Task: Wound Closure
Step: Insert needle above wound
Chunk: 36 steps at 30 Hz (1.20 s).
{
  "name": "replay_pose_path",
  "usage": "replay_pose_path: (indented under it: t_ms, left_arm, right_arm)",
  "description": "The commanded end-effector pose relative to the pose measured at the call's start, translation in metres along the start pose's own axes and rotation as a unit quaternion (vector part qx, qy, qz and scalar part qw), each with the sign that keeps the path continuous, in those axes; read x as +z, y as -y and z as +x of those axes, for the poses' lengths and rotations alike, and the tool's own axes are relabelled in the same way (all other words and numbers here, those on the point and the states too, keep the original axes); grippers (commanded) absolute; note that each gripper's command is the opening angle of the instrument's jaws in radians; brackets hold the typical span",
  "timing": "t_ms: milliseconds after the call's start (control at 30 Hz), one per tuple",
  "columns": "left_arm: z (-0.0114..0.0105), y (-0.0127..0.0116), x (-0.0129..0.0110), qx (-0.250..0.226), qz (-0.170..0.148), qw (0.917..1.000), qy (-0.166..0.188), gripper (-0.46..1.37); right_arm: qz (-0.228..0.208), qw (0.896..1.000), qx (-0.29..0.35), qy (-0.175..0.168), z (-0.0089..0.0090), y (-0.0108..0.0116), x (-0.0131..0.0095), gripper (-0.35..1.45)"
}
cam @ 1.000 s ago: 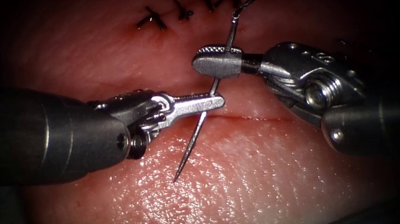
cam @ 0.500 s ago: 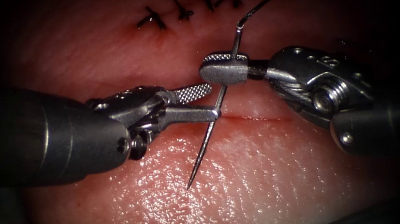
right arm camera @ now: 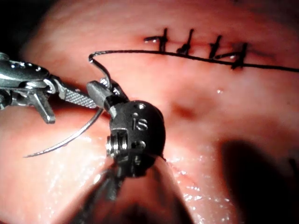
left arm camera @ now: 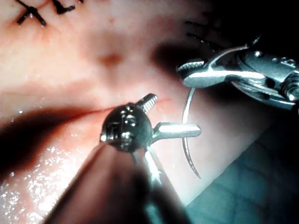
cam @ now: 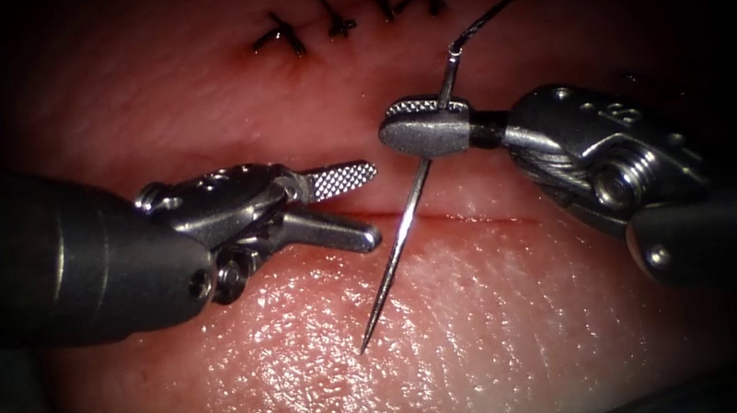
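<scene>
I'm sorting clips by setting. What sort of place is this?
Likely a bench for practising stitches: a slab of tissue with a cut, a row of finished stitches, and two robot tools. The right end effector holds the needle near its thread end; the left end effector is open, holding nothing.

Needle [cam: 401, 235] just beside left tool [cam: 366, 205]

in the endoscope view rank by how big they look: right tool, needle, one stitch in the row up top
1. right tool, fingers shut on the needle near its thread end
2. needle, clear of the tissue
3. one stitch
</scene>
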Motion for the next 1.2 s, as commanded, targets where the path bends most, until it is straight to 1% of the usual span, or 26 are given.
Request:
replay_pose_path:
  t_ms: [33,133,167,200,267,333,433,467,500,533,567,667,700,733,833,867,900,933,967,1000,1067,1133,1167,1200]
  left_arm:
    - [0.0001,0.0001,-0.0002,0.008,0.009,0.9999,0.011,0.76]
    - [0.0001,0.0001,-0.0004,0.029,0.024,0.9986,0.037,0.61]
    - [0.0001,0.0001,-0.0006,0.029,0.029,0.9982,0.045,0.65]
    - [0.0001,0.0001,-0.0007,0.043,0.036,0.9967,0.058,0.71]
    - [0.0000,0.0001,-0.0009,0.058,0.044,0.9947,0.072,0.78]
    - [0.0000,0.0002,-0.0012,0.068,0.057,0.9924,0.086,0.76]
    - [-0.0002,0.0005,-0.0016,0.083,0.071,0.9900,0.089,0.70]
    - [-0.0004,0.0007,-0.0018,0.086,0.083,0.9882,0.096,0.66]
    - [-0.0007,0.0010,-0.0022,0.093,0.104,0.9840,0.111,0.59]
    - [-0.0009,0.0011,-0.0023,0.098,0.113,0.9818,0.117,0.57]
    - [-0.0011,0.0013,-0.0025,0.102,0.132,0.9777,0.127,0.53]
    - [-0.0017,0.0016,-0.0029,0.122,0.172,0.9663,0.147,0.46]
    - [-0.0021,0.0018,-0.0031,0.130,0.188,0.9608,0.156,0.44]
    - [-0.0023,0.0019,-0.0032,0.137,0.193,0.9583,0.160,0.42]
    - [-0.0030,0.0023,-0.0034,0.164,0.214,0.9462,0.179,0.33]
    - [-0.0032,0.0025,-0.0035,0.173,0.226,0.9407,0.185,0.29]
    - [-0.0033,0.0026,-0.0035,0.176,0.229,0.9390,0.186,0.29]
    - [-0.0036,0.0029,-0.0035,0.193,0.249,0.9285,0.196,0.25]
    - [-0.0038,0.0031,-0.0035,0.205,0.260,0.9207,0.206,0.25]
    - [-0.0040,0.0035,-0.0036,0.217,0.277,0.9100,0.220,0.22]
    - [-0.0043,0.0041,-0.0039,0.234,0.301,0.8926,0.241,0.17]
    - [-0.0047,0.0048,-0.0042,0.244,0.319,0.8794,0.255,0.10]
    - [-0.0048,0.0050,-0.0043,0.247,0.325,0.8756,0.259,0.07]
    - [-0.0051,0.0053,-0.0045,0.251,0.333,0.8686,0.268,-0.01]
  right_arm:
    - [-0.002,1.000,-0.002,0.001,0.0000,0.0001,-0.0001,-0.35]
    - [0.000,1.000,-0.005,0.002,0.0000,0.0001,-0.0004,-0.35]
    - [0.001,1.000,-0.008,0.002,0.0000,0.0001,-0.0006,-0.35]
    - [0.002,1.000,-0.008,0.003,0.0000,0.0000,-0.0007,-0.35]
    - [0.003,1.000,-0.014,0.003,0.0000,-0.0001,-0.0009,-0.35]
    - [0.003,0.999,-0.041,0.003,0.0000,-0.0003,-0.0010,-0.35]
    - [0.006,0.997,-0.083,-0.001,0.0001,-0.0005,-0.0011,-0.35]
    - [0.009,0.995,-0.100,-0.003,0.0002,-0.0006,-0.0010,-0.35]
    - [0.018,0.992,-0.121,-0.005,0.0002,-0.0007,-0.0009,-0.35]
    - [0.021,0.992,-0.127,-0.006,0.0003,-0.0007,-0.0009,-0.35]
    - [0.025,0.990,-0.136,-0.006,0.0003,-0.0008,-0.0009,-0.35]
    - [0.032,0.987,-0.160,-0.010,0.0003,-0.0008,-0.0007,-0.35]
    - [0.036,0.985,-0.166,-0.010,0.0003,-0.0008,-0.0007,-0.35]
    - [0.037,0.985,-0.169,-0.010,0.0003,-0.0008,-0.0007,-0.35]
    - [0.040,0.982,-0.184,-0.012,0.0003,-0.0009,-0.0006,-0.35]
    - [0.040,0.982,-0.186,-0.012,0.0003,-0.0009,-0.0006,-0.35]
    - [0.041,0.981,-0.189,-0.013,0.0003,-0.0009,-0.0006,-0.35]
    - [0.043,0.979,-0.198,-0.013,0.0003,-0.0009,-0.0006,-0.35]
    - [0.045,0.977,-0.207,-0.015,0.0003,-0.0009,-0.0006,-0.35]
    - [0.048,0.976,-0.213,-0.015,0.0002,-0.0008,-0.0006,-0.35]
    - [0.052,0.973,-0.225,-0.016,0.0002,-0.0008,-0.0005,-0.35]
    - [0.055,0.971,-0.232,-0.016,0.0002,-0.0007,-0.0004,-0.35]
    - [0.055,0.971,-0.232,-0.016,0.0002,-0.0007,-0.0003,-0.35]
    - [0.055,0.970,-0.234,-0.017,0.0001,-0.0007,-0.0003,-0.35]
